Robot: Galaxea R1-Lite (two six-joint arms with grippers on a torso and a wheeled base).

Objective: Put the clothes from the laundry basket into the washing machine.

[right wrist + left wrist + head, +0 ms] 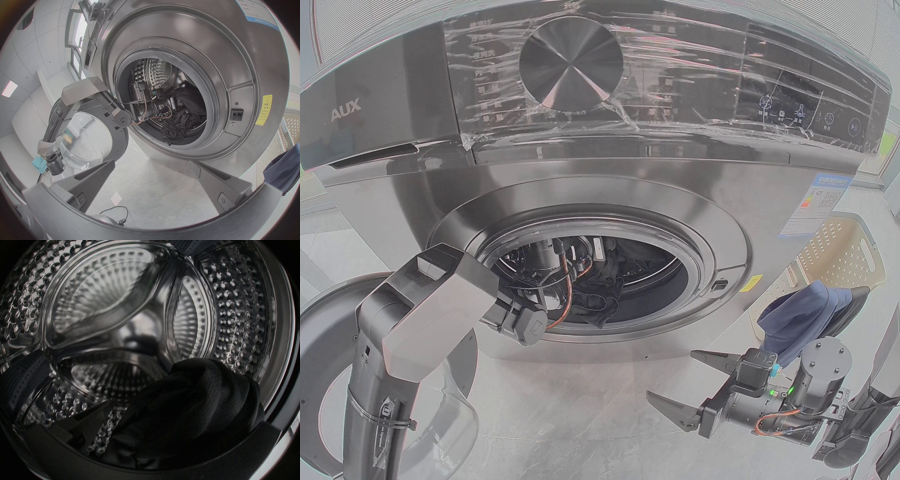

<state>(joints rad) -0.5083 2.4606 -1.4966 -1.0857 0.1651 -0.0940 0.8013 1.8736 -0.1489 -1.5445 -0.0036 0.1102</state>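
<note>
door (315,362) open lower left | blue garment (800,319) on basket (844,250), right | left gripper (173,104) in drum (234,318) at black garment (193,402), grip unclear | right gripper (672,375) spread

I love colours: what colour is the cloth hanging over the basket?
Navy blue cloth, best in head view.

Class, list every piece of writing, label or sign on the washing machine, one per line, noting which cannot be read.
Brand logo: pale capitals on the upper-left panel of the washing machine; a brand name, left unquoted.
Program labels: around the dial, under film; too blurred to read.
Blue-and-white label: front's right side; too small to read.
Yellow sticker: warning triangle beside the door opening; characters too small to read.
</note>
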